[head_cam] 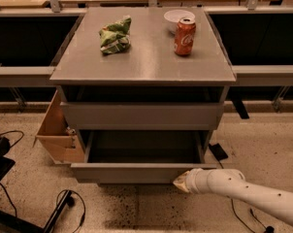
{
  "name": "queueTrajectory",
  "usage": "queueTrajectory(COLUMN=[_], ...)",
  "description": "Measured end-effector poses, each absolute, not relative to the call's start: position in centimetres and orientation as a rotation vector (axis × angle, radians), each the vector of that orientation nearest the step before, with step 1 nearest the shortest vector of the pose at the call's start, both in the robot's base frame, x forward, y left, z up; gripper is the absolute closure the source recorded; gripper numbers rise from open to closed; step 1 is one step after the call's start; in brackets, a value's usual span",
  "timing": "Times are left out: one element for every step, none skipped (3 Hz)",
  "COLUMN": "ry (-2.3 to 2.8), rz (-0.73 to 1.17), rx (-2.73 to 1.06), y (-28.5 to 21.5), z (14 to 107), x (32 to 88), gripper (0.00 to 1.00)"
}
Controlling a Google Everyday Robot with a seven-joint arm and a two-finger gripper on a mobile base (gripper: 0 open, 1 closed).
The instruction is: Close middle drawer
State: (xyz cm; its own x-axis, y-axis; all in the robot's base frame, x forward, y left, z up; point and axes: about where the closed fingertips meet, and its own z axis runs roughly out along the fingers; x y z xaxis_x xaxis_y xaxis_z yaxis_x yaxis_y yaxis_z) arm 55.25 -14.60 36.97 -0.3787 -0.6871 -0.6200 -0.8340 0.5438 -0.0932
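Observation:
The middle drawer (137, 173) stands pulled out of the grey cabinet, and its long grey tray inside (144, 147) is bare. Its plain flat front faces me below the taller uppermost drawer front (141, 115), which is in. My gripper (182, 183), at the tip of the white arm (243, 193) that comes in from the lower right, is against the right end of the middle drawer's front, at its lower edge. The lowest drawer front is hidden under the open drawer.
On the cabinet top (146, 64) lie a green crumpled bag (115, 34), a red soda can (184, 30) and a white bowl (178, 17). A cardboard box (56, 132) stands at the cabinet's left. Black cables (64, 203) run over the speckled floor at the lower left.

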Motion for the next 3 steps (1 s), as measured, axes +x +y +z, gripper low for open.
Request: queueTrajectory(ry=[2.17,2.169,2.169], rz=[0.312,0.302,0.301], rx=[-1.222,-1.2,-1.198], y=[-14.6,-16.1,-16.3], z=[37.0,37.5,37.6], x=[55.1,57.8,57.9], gripper=[1.0,1.0,1.0])
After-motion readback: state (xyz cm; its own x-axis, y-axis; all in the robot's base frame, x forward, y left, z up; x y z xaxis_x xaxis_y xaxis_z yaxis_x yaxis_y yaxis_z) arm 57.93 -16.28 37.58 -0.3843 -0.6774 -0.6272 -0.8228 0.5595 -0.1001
